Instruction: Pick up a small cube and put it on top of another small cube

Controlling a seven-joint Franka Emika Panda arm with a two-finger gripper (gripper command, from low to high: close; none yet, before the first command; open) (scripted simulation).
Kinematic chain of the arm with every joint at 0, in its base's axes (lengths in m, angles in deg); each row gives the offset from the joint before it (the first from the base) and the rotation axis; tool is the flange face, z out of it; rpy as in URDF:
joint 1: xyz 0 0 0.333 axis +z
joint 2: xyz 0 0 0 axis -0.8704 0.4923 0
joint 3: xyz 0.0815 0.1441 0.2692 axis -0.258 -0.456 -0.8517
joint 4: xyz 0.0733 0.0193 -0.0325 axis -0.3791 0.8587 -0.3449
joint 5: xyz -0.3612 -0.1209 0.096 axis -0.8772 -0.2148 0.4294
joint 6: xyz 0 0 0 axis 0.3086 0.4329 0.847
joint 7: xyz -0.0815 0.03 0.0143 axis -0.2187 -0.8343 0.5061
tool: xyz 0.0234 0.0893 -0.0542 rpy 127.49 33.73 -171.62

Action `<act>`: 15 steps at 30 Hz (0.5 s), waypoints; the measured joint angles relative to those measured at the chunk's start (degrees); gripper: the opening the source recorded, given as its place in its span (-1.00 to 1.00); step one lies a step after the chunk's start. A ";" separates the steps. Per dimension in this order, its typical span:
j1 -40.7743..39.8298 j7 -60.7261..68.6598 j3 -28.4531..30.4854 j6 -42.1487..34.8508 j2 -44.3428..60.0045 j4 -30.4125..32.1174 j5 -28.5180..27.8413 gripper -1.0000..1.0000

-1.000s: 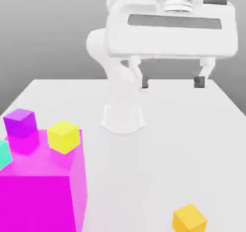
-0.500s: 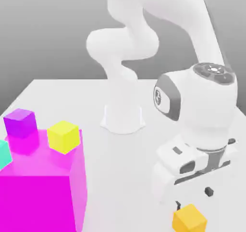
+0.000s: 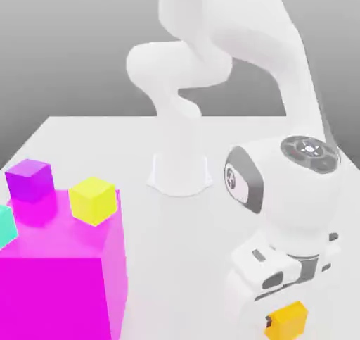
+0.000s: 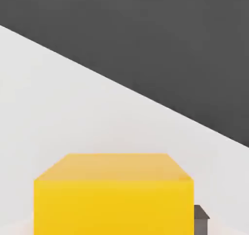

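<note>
Described from the exterior view's left to its right. A small teal cube [image 3: 6, 225] sits at the left edge, on top of the big magenta block [image 3: 60, 275]. A small purple cube [image 3: 30, 180] rests on the same block, toward its back. The small plain lemon-yellow cube [image 3: 93, 200] rests on the block's top near its right edge, apart from the purple cube. The magenta block stands on the white desk [image 3: 84, 141] at the front left.

Near the middle of the desk stands the white arm's round base [image 3: 180, 173]. The white arm [image 3: 281, 191] rises from it, bends over and comes down at the exterior view's right, with its wrist pointing down at the desk.

At the lower right, the claw [image 3: 285, 322] is closed on the small plain orange cube [image 3: 288, 320]. A dark finger [image 3: 269, 323] presses against the cube's left side. The cube sits low at the desk's front right, well apart from the magenta block and the lemon-yellow cube. Whether it touches the desk cannot be determined.

In the hand view, the orange cube [image 4: 114, 195] lies close to the camera, with a dark fingertip [image 4: 201, 218] just beside one face and the pale desk [image 4: 73, 107] behind it.
</note>
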 joint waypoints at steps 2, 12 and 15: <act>-1.57 -2.22 1.79 -4.44 -4.15 -0.36 1.17 -1.00; -14.66 -18.31 9.40 -27.82 -24.87 -3.15 3.81 -1.00; -17.81 -23.63 11.40 -34.96 -31.22 -4.05 4.18 -1.00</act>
